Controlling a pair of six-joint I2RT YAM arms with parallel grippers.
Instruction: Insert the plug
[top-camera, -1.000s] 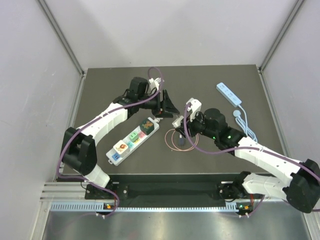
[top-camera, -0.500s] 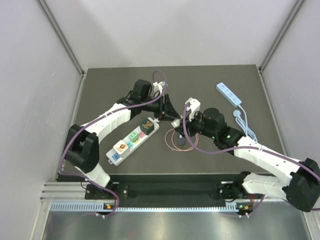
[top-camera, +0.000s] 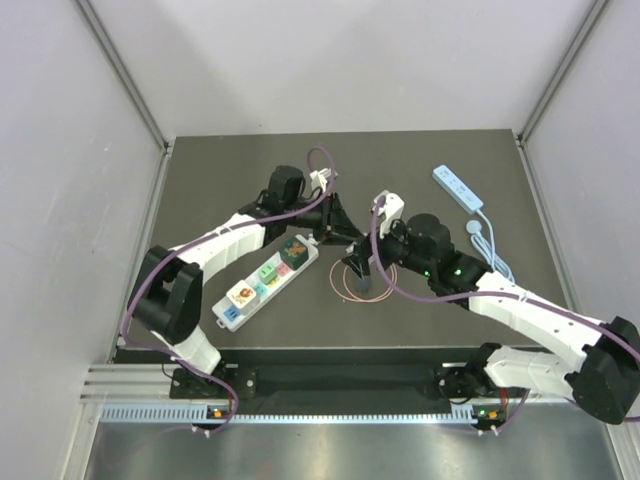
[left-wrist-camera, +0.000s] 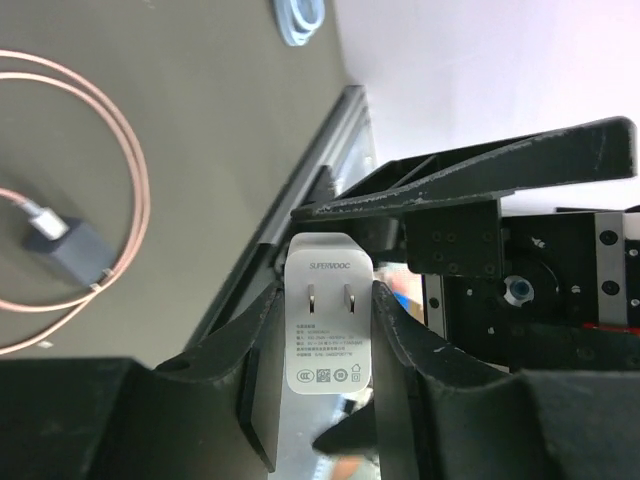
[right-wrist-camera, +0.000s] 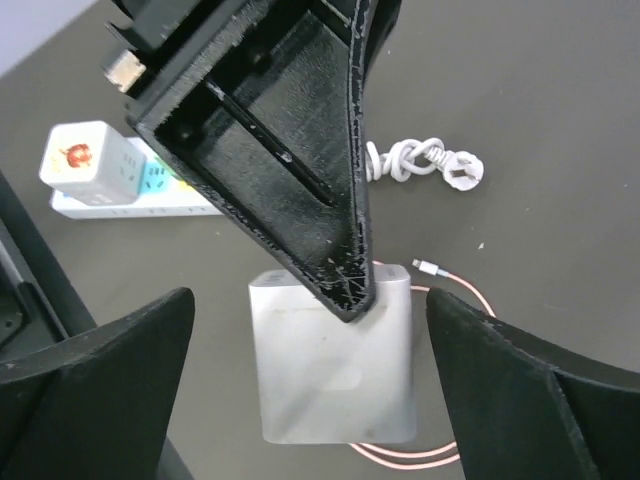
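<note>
The white charger plug (left-wrist-camera: 328, 340) sits between my left gripper's (left-wrist-camera: 330, 300) fingers, prongs facing the camera; the left gripper is shut on it. In the right wrist view the same plug (right-wrist-camera: 335, 385) hangs under a black left finger (right-wrist-camera: 300, 170), with my right gripper (right-wrist-camera: 308, 305) open wide, its jaws standing clear on both sides. In the top view both grippers, left (top-camera: 347, 232) and right (top-camera: 358, 262), meet above the table's middle, and the plug is hidden between them. The white power strip (top-camera: 268, 278) with coloured sockets lies to the left, also in the right wrist view (right-wrist-camera: 110, 175).
A pink cable coil (top-camera: 362, 283) with a dark adapter (left-wrist-camera: 65, 245) lies under the grippers. A blue power strip (top-camera: 458, 187) with a white cord (top-camera: 485, 238) lies at the back right. The white strip's cord plug (right-wrist-camera: 455, 170) lies nearby.
My left gripper moved right to the right gripper and shut on the plug. My right gripper, which held the plug, has opened and let it go.
</note>
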